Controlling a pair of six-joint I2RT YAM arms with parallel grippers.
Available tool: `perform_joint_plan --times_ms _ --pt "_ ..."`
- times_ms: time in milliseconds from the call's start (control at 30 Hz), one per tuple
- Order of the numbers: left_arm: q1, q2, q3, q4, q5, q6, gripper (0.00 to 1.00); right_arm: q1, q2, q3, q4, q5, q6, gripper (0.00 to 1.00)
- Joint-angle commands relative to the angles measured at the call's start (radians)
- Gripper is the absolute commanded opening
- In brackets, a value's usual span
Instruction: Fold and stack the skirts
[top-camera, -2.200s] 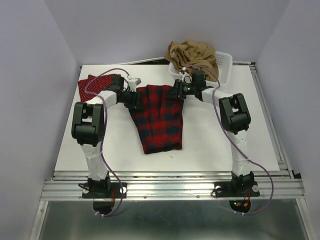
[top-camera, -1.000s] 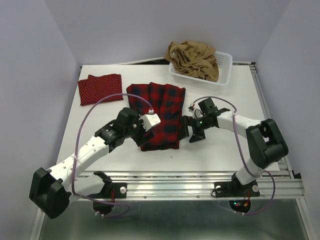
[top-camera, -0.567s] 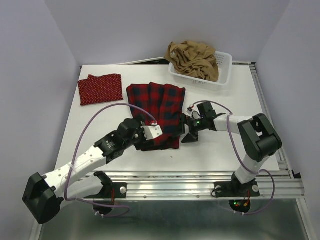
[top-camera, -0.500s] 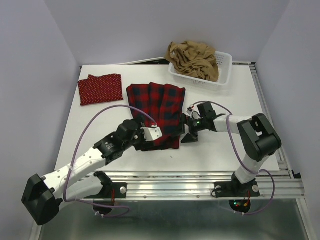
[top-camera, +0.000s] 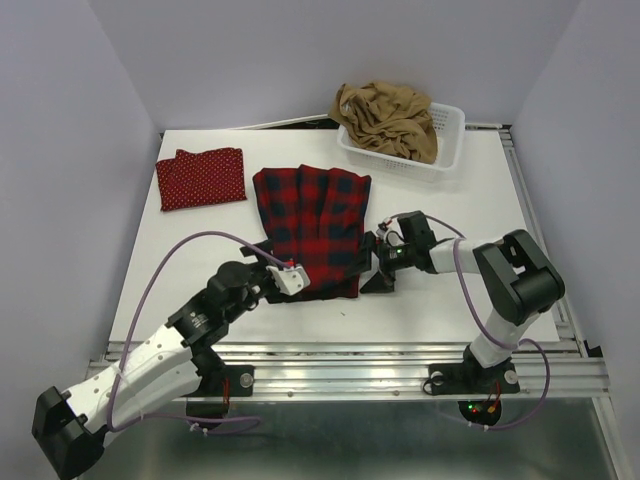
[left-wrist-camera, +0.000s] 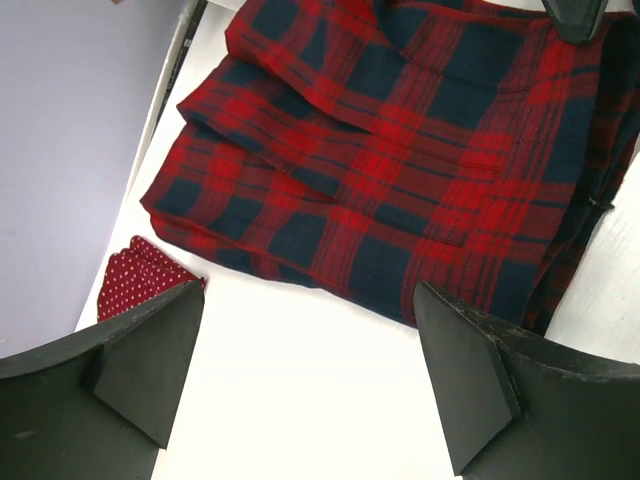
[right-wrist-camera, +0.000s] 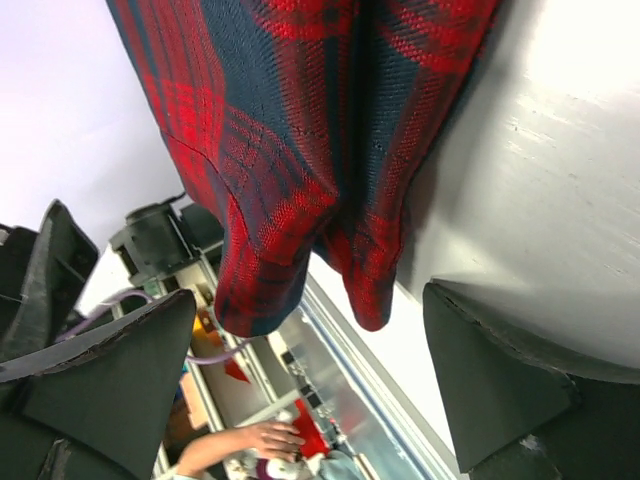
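Observation:
The red-and-black plaid skirt (top-camera: 315, 225) lies flat in the middle of the white table (top-camera: 190, 250). My left gripper (top-camera: 292, 285) is open and empty, well up over bare table just short of the skirt's near left hem (left-wrist-camera: 380, 170); its fingers (left-wrist-camera: 150, 370) stand wide apart around nothing. My right gripper (top-camera: 372, 272) is open and empty at the skirt's near right corner (right-wrist-camera: 300, 130), beside the cloth. The red dotted skirt (top-camera: 200, 178) lies folded at the far left and shows in the left wrist view (left-wrist-camera: 135, 282). The tan-brown skirt (top-camera: 385, 115) is heaped in the basket.
A white mesh basket (top-camera: 452, 135) stands at the table's far right. Grey-lilac walls close the left, back and right. A metal rail (top-camera: 350, 360) runs along the near edge by the arm bases. A person's hand shows beyond the table in the right wrist view (right-wrist-camera: 255, 440).
Both grippers came from the plaid skirt's far edge to its near edge, and the skirt now lies flatter and farther back. Lately the left gripper drew back off the cloth toward the near left.

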Motion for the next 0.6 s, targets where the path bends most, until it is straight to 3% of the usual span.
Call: perform_joint_plan --times_ms 0,100,233,333,367,433,567 --pt "-0.005 -0.048 -0.032 0.067 0.039 -0.027 0.99 0.001 -0.011 -0.012 0.132 0.013 0.082 1.00" --pt "-0.005 -0.048 -0.039 0.032 0.094 -0.008 0.99 0.010 0.004 -0.014 0.205 0.020 0.121 1.00" --pt "-0.007 -0.022 -0.039 0.024 0.103 0.001 0.99 0.030 0.053 0.014 0.155 0.037 0.105 0.95" --pt "-0.015 0.048 -0.012 -0.004 0.087 0.031 0.99 0.039 0.076 0.013 0.135 0.037 0.129 0.65" --pt "-0.019 0.066 0.014 -0.042 0.102 0.048 0.99 0.039 0.084 0.011 0.137 0.032 0.158 0.46" --pt "-0.041 0.093 0.031 -0.091 0.116 0.084 0.99 0.039 0.088 0.015 0.164 -0.006 0.225 0.26" --pt "-0.113 0.106 0.051 -0.131 0.166 0.078 0.99 0.039 0.090 0.035 0.232 -0.054 0.361 0.01"
